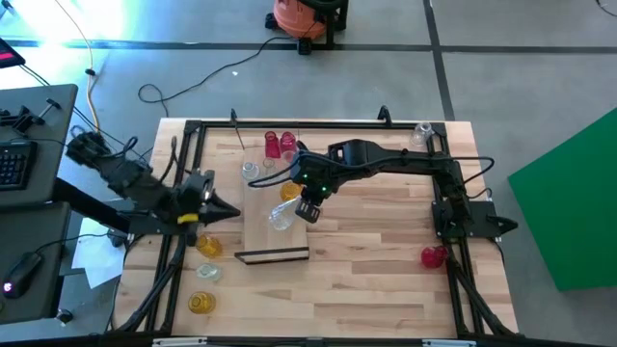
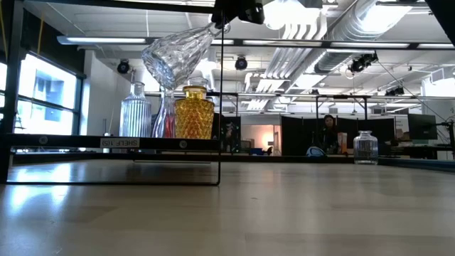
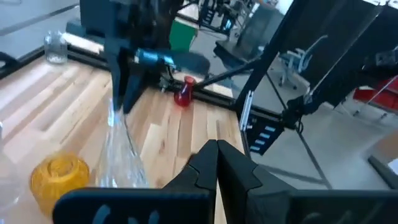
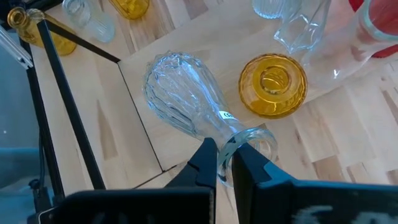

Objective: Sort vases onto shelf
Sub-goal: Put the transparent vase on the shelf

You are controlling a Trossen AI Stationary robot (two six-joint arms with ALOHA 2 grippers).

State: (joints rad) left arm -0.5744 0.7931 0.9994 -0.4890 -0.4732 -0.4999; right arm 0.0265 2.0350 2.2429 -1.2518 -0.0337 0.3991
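Note:
My right gripper (image 1: 308,208) (image 4: 225,163) is shut on a clear cut-glass vase (image 1: 281,217) (image 4: 180,93) (image 2: 169,58) above the shelf (image 1: 260,236), a light-wood board with a dark strip (image 1: 273,255) at its near end. Standing on the shelf's far part are two red vases (image 1: 280,145), several clear ones (image 1: 251,172) and an amber one (image 1: 289,191) (image 4: 273,84). My left gripper (image 1: 231,209) (image 3: 217,158) is shut on nothing, left of the shelf. My right gripper pinches the clear vase at the rim of its mouth (image 4: 239,138). The glass wall passes between the two fingers, one seemingly inside the mouth. The fingers slant down from the table's right. The vase hangs tilted, clear of the shelf, its body (image 2: 165,62) lower than its neck.
Off the shelf to its near left stand an amber vase (image 1: 209,246), a clear one (image 1: 207,275) and another amber one (image 1: 200,302). A red vase (image 1: 433,256) stands at the near right, and a clear one (image 1: 422,135) stands at the far right corner. Black frame rails (image 1: 183,173) border the table.

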